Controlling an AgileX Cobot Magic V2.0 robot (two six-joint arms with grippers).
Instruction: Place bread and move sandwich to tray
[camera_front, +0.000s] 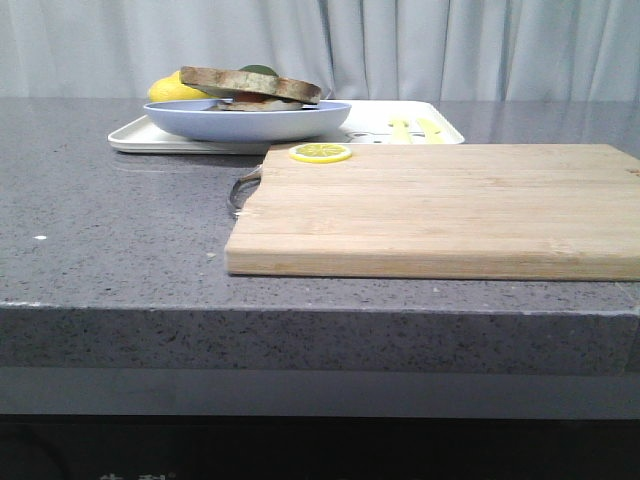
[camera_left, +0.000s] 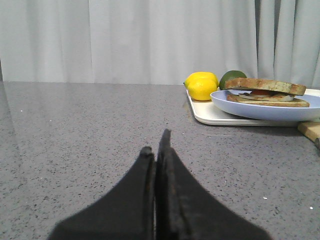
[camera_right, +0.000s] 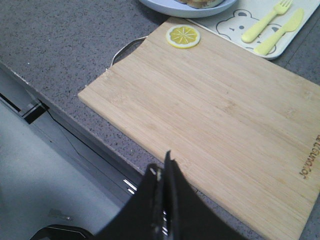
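Note:
The sandwich (camera_front: 255, 88) lies on a round pale-blue plate (camera_front: 250, 122) that stands on the white tray (camera_front: 400, 130) at the back of the table. Its top bread slice (camera_left: 265, 85) is brown-crusted with a greenish face and covers the egg filling. The sandwich also shows in the left wrist view (camera_left: 267, 95). My left gripper (camera_left: 156, 145) is shut and empty, low over the grey counter, well short of the tray. My right gripper (camera_right: 162, 165) is shut and empty above the table's front edge beside the cutting board (camera_right: 220, 115). Neither gripper shows in the front view.
A light wooden cutting board (camera_front: 440, 210) lies in the middle front with a lemon slice (camera_front: 320, 153) at its far left corner. A whole lemon (camera_left: 201, 85) and a green fruit (camera_left: 231, 77) sit on the tray behind the plate. A yellow fork and knife (camera_right: 272, 25) lie on the tray.

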